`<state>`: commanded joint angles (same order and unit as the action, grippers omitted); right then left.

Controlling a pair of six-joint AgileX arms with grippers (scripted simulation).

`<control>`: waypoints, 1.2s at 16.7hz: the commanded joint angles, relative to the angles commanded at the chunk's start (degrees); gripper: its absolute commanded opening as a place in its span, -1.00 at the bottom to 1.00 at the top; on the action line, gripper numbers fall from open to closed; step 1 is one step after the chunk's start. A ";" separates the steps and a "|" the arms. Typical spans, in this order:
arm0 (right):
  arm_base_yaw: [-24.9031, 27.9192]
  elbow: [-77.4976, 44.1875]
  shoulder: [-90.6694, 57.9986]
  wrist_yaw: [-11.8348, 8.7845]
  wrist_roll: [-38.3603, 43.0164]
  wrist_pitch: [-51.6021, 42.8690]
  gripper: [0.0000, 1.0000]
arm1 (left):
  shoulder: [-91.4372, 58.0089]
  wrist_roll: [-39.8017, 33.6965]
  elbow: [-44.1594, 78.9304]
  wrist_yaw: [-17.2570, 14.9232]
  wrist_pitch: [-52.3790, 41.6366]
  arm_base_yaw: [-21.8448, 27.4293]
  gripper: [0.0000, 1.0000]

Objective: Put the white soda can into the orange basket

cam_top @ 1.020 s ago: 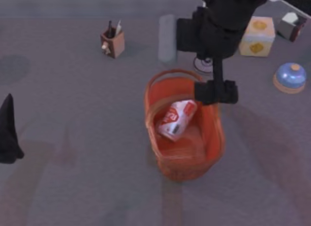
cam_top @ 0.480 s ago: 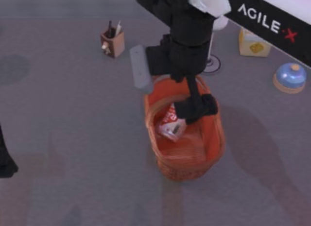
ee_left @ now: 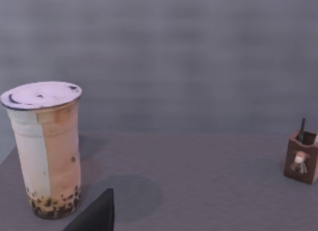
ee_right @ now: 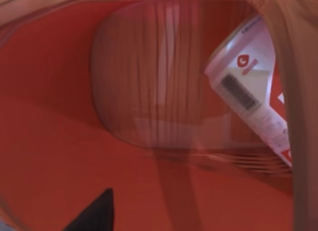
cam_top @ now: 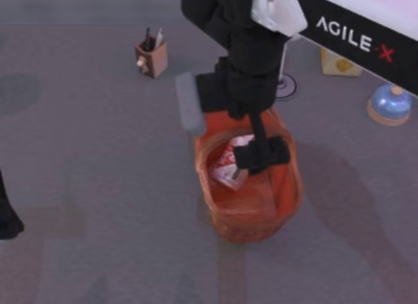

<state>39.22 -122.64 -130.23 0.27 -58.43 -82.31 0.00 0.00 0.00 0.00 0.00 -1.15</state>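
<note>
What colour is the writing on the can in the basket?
Red, on the white can. It shows best in the right wrist view, lying inside the orange basket.

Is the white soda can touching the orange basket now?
Touching. In the right wrist view the white soda can lies tilted against the orange basket's ribbed floor with no gap. In the top view the right gripper hangs above it.

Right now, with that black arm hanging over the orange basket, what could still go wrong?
The white soda can already lies tilted inside the orange basket. The right gripper hangs low over it, close to the arched handle, so lifting away carelessly might snag the handle and drag or tip the basket. It could also bump the can. The wine glass stands just behind the arm and might get knocked.
</note>
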 joint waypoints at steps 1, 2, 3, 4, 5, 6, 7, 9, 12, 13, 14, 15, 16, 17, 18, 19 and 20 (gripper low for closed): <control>0.01 0.64 0.09 0.00 0.02 0.55 1.00 | 0.00 0.00 0.00 0.00 0.00 0.00 1.00; 0.01 0.77 0.11 0.00 0.02 0.66 1.00 | 0.00 0.00 0.00 0.00 0.00 0.00 1.00; 0.01 0.77 0.11 0.00 0.02 0.66 1.00 | 0.00 0.00 0.00 0.00 0.00 0.00 1.00; 0.01 0.77 0.11 0.00 0.02 0.66 1.00 | 0.00 0.00 0.00 0.00 0.00 0.00 1.00; 0.01 0.77 0.11 0.00 0.02 0.66 1.00 | 0.00 0.00 0.00 0.00 0.00 0.00 1.00; 0.01 0.77 0.11 0.00 0.02 0.66 0.85 | 0.00 0.00 0.00 0.00 0.00 0.00 1.00; 0.01 0.77 0.11 0.00 0.02 0.66 0.70 | 0.00 0.00 0.00 0.00 0.00 0.00 1.00; 0.01 0.77 0.11 0.00 0.02 0.66 0.40 | 0.00 0.00 0.00 0.00 0.00 0.00 1.00; 0.01 0.77 0.11 0.00 0.02 0.66 -0.06 | 0.00 0.00 0.00 0.00 0.00 0.00 1.00; 0.01 0.77 0.11 0.00 0.02 0.66 -0.21 | 0.00 0.00 0.00 0.00 0.00 0.00 1.00; 0.01 0.77 0.11 0.00 0.02 0.66 -0.36 | 0.00 0.00 0.00 0.00 0.00 0.00 1.00; 0.01 0.77 0.11 0.00 0.02 0.66 -0.51 | 0.00 0.00 0.00 0.00 0.00 0.00 1.00; 0.01 0.77 0.11 0.00 0.02 0.66 -0.66 | 0.00 0.00 0.00 0.00 0.00 0.00 1.00; 0.01 0.77 0.11 0.00 0.02 0.66 -0.81 | 0.00 0.00 0.00 0.00 0.00 0.00 1.00; 0.01 0.77 0.11 0.00 0.02 0.66 -0.96 | 0.00 0.00 0.00 0.00 0.00 0.00 1.00; 0.01 0.77 0.11 0.00 0.02 0.66 -1.00 | 0.00 0.00 0.00 0.00 0.00 0.00 1.00; 0.01 0.77 0.11 0.00 0.02 0.66 -1.00 | 0.00 0.00 0.00 0.00 0.00 0.00 1.00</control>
<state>39.24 -121.87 -130.13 0.27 -58.41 -81.65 0.00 0.00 0.00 0.00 0.00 -1.15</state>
